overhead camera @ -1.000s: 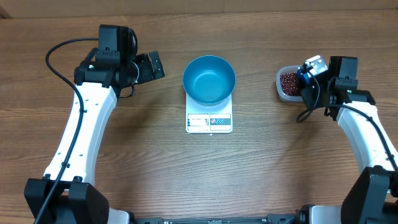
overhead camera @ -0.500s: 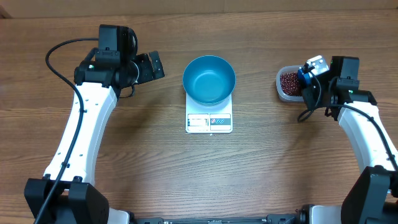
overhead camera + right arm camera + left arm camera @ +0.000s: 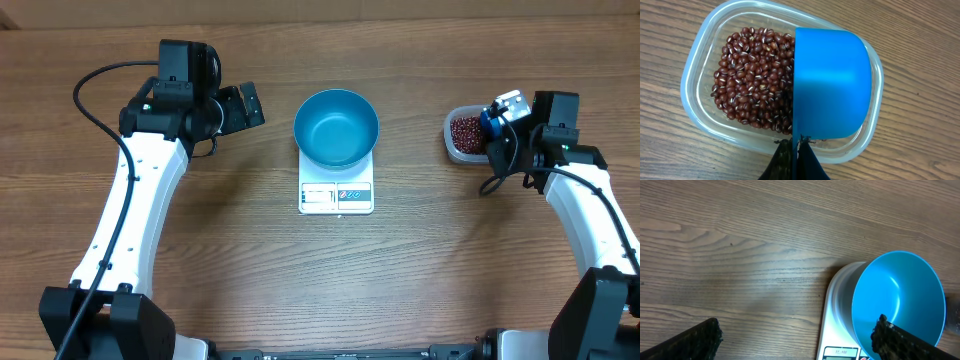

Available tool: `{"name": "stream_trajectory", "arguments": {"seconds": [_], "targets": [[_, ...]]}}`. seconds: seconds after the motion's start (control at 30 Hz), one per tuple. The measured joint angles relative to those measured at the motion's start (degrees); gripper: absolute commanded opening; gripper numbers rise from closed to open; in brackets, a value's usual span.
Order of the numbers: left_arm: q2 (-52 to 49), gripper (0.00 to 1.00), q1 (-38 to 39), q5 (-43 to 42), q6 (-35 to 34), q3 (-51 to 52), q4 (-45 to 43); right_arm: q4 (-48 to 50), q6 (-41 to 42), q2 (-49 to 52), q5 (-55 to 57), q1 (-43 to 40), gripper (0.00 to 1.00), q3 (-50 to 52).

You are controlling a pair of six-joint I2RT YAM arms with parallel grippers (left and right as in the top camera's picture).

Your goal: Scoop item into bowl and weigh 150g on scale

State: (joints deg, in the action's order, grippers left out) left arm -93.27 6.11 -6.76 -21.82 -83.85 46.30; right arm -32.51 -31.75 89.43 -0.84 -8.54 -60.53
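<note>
Right gripper [image 3: 796,146] holding scoop [image 3: 832,85], beans [image 3: 752,75] just ahead

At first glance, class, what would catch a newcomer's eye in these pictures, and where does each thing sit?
The bright blue bowl stands out first, sitting empty on the white scale at mid-table. Next come the red-brown beans in a clear tub on the right side, where the right gripper is shut on a blue scoop over them.

"SF-400" on the scale [image 3: 834,330]
</note>
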Motion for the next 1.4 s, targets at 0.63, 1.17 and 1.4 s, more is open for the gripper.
{"name": "stream_trajectory", "arguments": {"seconds": [0.63, 1.17, 1.4], "targets": [[0.0, 1.0, 0.0, 0.0, 0.0, 0.0, 0.02, -9.7, -1.42, 0.04, 1.57, 0.33, 0.03, -8.37], [0.0, 1.0, 0.0, 0.0, 0.0, 0.0, 0.0, -12.0, 2.19, 0.04, 1.75, 0.33, 0.03, -8.37], [0.0, 0.99, 0.0, 0.0, 0.0, 0.0, 0.02, -11.78, 2.67, 0.04, 1.88, 0.33, 0.04, -8.37]]}}
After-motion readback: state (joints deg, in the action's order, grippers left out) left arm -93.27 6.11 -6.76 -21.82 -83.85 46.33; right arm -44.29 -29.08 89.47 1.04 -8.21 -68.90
